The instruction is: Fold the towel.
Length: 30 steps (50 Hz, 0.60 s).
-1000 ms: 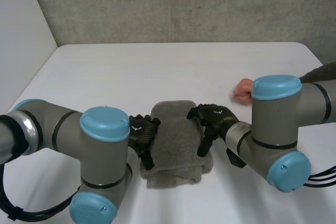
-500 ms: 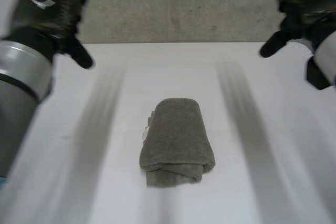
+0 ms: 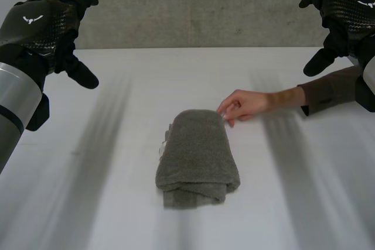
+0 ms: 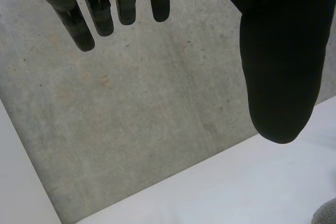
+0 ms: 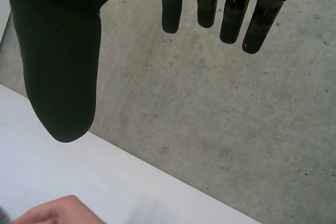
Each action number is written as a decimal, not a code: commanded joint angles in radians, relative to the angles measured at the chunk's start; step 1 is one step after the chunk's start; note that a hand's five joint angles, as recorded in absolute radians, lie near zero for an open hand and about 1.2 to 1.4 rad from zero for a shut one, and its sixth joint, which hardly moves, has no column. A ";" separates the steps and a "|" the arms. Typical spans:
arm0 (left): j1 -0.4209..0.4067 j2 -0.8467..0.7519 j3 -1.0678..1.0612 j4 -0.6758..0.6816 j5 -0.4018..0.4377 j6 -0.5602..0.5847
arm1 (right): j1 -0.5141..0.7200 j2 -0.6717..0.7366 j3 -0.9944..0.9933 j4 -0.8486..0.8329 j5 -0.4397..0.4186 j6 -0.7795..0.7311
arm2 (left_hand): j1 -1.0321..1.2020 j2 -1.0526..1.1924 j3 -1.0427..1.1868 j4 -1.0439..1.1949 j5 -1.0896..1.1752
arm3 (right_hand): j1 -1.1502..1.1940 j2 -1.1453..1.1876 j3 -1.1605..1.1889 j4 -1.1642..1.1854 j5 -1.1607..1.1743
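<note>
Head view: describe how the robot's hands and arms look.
Both the left hand and the right hand are black, with a woven-pattern back bearing a small white winged emblem. The left arm is a grey cylinder with a black band.

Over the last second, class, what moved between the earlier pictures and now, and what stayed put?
The left robot hand and right robot hand came off the towel and lifted high above the table, open. A person's hand reached in from the right and touches the towel's far corner. The folded towel stayed put.
</note>
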 commanded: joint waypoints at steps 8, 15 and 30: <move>0.003 -0.032 0.059 0.025 0.000 0.006 | -0.003 0.014 -0.004 -0.003 -0.001 -0.054 | 0.006 0.016 0.014 0.015 -0.015 | -0.105 -0.088 -0.061 -0.077 -0.076; 0.009 -0.082 0.143 0.014 0.000 0.008 | -0.005 0.014 -0.006 -0.003 -0.003 -0.057 | 0.000 0.010 0.008 0.009 -0.021 | -0.105 -0.088 -0.061 -0.077 -0.076; 0.011 -0.096 0.148 0.017 0.002 0.008 | -0.003 0.037 0.001 -0.004 -0.004 -0.072 | 0.000 0.010 0.008 0.009 -0.021 | -0.105 -0.088 -0.061 -0.077 -0.076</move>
